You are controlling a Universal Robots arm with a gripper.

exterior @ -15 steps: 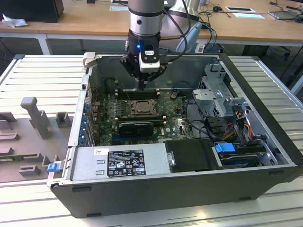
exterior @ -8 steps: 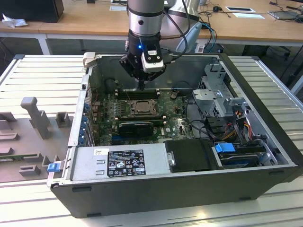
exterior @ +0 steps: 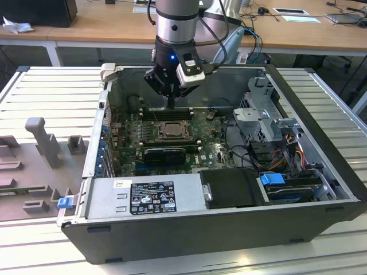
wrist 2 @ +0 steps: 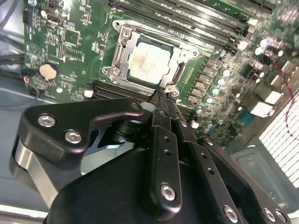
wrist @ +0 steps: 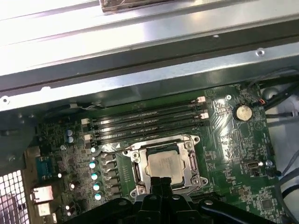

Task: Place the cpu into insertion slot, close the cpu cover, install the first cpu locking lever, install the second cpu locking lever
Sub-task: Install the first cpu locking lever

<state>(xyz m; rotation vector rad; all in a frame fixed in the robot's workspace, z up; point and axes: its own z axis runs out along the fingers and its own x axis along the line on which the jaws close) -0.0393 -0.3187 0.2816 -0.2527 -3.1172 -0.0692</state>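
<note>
The cpu (wrist 2: pixel 145 61) lies flat in the insertion slot (exterior: pixel 171 130) on the green board, its pale metal top showing in both wrist views. The silver cpu cover (wrist 2: pixel 122 50) lies down around it as a frame, its cut-out over the cpu (wrist: pixel 163 163). My gripper (exterior: pixel 171 104) hangs inside the open computer case, above the slot's edge nearest the memory slots. Its dark fingers (wrist 2: pixel 161 105) are pressed together, shut on nothing. Their tips hang in the air some way above the cover's rim, touching nothing. The gripper body hides that rim in the first wrist view.
Long black memory slots (wrist: pixel 145 123) run beside the socket. A black box (exterior: pixel 229 189) and a labelled silver box (exterior: pixel 143 197) fill the case's front. A drive cage (exterior: pixel 264 120) with cables stands at the exterior view's right. Grey fixtures (exterior: pixel 43 140) lie outside the case.
</note>
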